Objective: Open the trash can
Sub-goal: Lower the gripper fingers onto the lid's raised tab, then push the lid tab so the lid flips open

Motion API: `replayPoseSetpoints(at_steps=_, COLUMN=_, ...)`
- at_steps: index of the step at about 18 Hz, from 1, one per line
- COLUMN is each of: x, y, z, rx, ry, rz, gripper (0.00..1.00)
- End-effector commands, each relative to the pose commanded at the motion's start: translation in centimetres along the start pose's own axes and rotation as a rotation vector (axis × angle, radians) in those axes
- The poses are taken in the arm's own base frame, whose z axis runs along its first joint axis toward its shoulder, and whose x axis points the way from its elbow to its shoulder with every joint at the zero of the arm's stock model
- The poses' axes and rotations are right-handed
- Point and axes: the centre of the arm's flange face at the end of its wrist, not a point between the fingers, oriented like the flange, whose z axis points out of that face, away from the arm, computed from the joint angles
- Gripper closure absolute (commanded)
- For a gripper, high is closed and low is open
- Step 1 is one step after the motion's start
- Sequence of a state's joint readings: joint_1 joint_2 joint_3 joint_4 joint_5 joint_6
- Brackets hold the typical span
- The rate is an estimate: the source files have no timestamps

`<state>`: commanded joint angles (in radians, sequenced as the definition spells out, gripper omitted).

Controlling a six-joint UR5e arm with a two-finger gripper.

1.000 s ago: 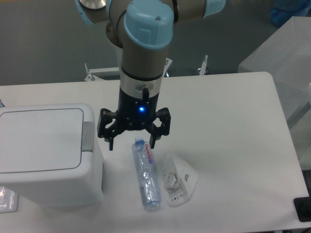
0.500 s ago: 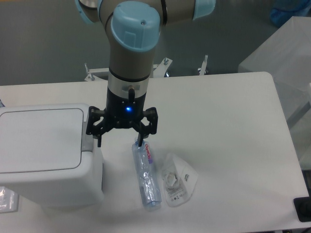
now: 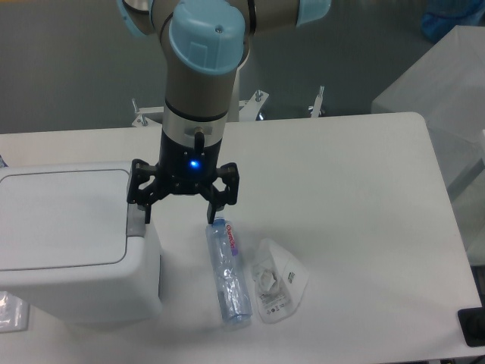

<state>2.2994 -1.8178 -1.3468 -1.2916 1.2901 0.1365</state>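
The trash can (image 3: pixel 72 243) is a boxy white bin at the left of the table, its flat lid down. A grey push tab (image 3: pixel 135 224) sits on its right rim. My gripper (image 3: pixel 179 215) hangs open, fingers pointing down, just right of the bin. Its left finger (image 3: pixel 144 208) hovers over the grey tab; whether it touches is unclear. Nothing is held between the fingers.
A clear plastic water bottle (image 3: pixel 227 273) lies on the white table (image 3: pixel 356 212) right below the gripper's right finger. A clear plastic wrapper (image 3: pixel 276 280) lies beside it. A black object (image 3: pixel 474 326) sits at the table's lower right corner.
The arm has moved left, bringing the open gripper from above the bottle to the bin's right rim. The bin lid stays down and nothing else has shifted.
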Motion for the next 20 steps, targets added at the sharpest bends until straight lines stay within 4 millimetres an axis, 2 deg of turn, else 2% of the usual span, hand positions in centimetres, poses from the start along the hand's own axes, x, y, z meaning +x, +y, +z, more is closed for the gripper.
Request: replayPoseSetpoints(at_steps=20, x=0.5, y=0.6, z=1.5, rx=-0.029, ry=0.0, rz=0.006, gripper=0.0)
